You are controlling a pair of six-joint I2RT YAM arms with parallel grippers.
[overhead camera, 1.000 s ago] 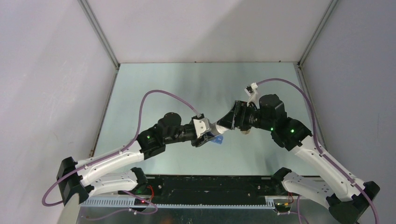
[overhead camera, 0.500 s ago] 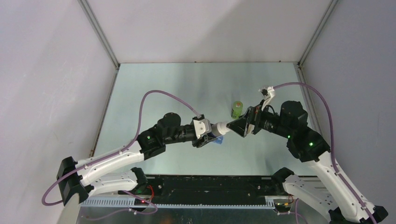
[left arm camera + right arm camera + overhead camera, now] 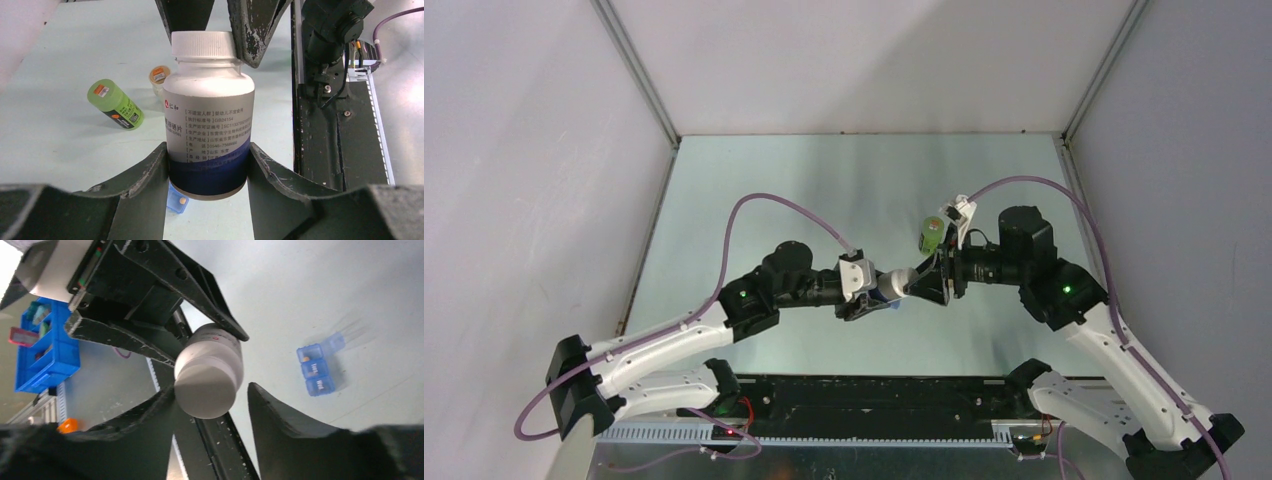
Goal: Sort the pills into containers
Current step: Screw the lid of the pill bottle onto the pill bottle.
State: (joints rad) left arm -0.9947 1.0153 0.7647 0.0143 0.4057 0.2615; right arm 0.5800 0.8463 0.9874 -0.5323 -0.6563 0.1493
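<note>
At centre: left tool (image 3: 207,155) clamps 1 white bottle (image 3: 209,110); right tool (image 3: 210,387) straddles its cap (image 3: 203,44), unclosed; 1 green bottle (image 3: 116,105) nearby.

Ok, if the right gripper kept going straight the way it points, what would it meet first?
The white cap of the pill bottle: it sits between the jaws of the right gripper, and the left gripper holds the bottle end-on to it.

A white capped pill bottle (image 3: 209,115) held horizontal above the blue pillbox (image 3: 316,367)
</note>
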